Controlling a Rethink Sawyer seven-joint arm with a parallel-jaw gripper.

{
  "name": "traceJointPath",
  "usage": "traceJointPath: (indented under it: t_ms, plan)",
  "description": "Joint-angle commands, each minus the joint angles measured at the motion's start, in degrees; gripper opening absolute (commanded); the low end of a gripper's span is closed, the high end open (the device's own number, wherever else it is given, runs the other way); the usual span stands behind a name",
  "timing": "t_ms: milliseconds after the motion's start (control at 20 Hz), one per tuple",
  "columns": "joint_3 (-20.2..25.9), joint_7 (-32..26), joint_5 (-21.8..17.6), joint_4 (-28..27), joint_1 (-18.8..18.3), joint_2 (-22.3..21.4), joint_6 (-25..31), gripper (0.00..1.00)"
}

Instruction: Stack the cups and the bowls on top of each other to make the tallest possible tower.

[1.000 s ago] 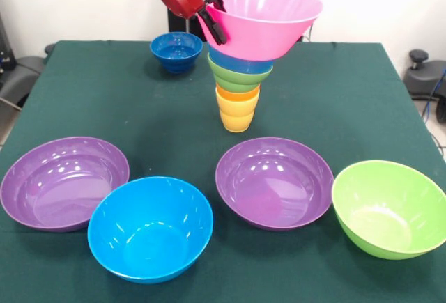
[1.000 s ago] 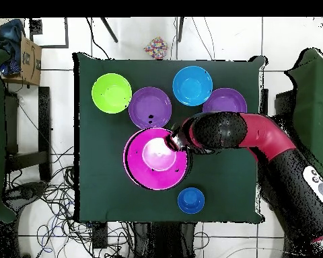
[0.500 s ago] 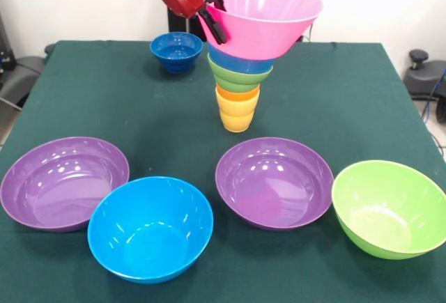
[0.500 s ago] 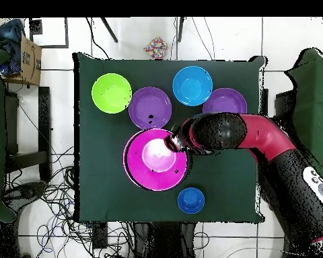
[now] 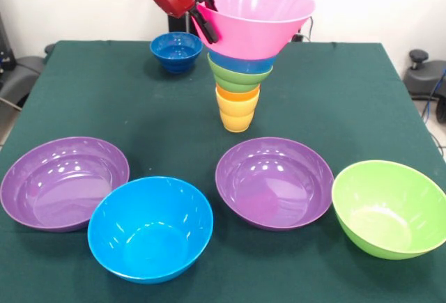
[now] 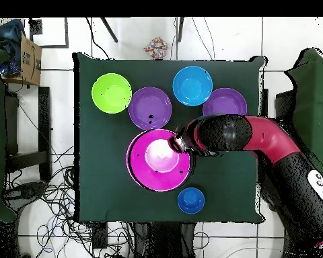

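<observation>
Pink bowl gripped at the rim, on top of the tower.

Front view: the glossy large pink plastic bowl point(image 5: 254, 16) sits above the light blue bowl point(image 5: 240, 61), small green bowl point(image 5: 238, 80) and ribbed orange cup point(image 5: 237, 97) nested in the yellow cup point(image 5: 236, 118). The black gripper point(image 5: 204, 23) is clamped on its left rim. All loose bowls are empty. Against the previous frames, the pink bowl is shifted left.
Overhead view: only the pink bowl's inside shows, hiding the tower; the red arm point(image 6: 258, 134) reaches in from the right.
</observation>
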Motion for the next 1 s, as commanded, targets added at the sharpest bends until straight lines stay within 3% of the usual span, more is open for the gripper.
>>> traceJointPath:
  t_ms: [50,550,1000]
  plan:
    - [-2.9,-0.99,-2.33,1.9,0.17,2.17,-0.58,0.0]
    - [-2.64,-0.91,-2.5,2.73,-0.51,2.16,-0.8,0.0]
    - [-1.83,1.22,-2.04,6.82,-1.78,-0.24,-2.8,0.0]
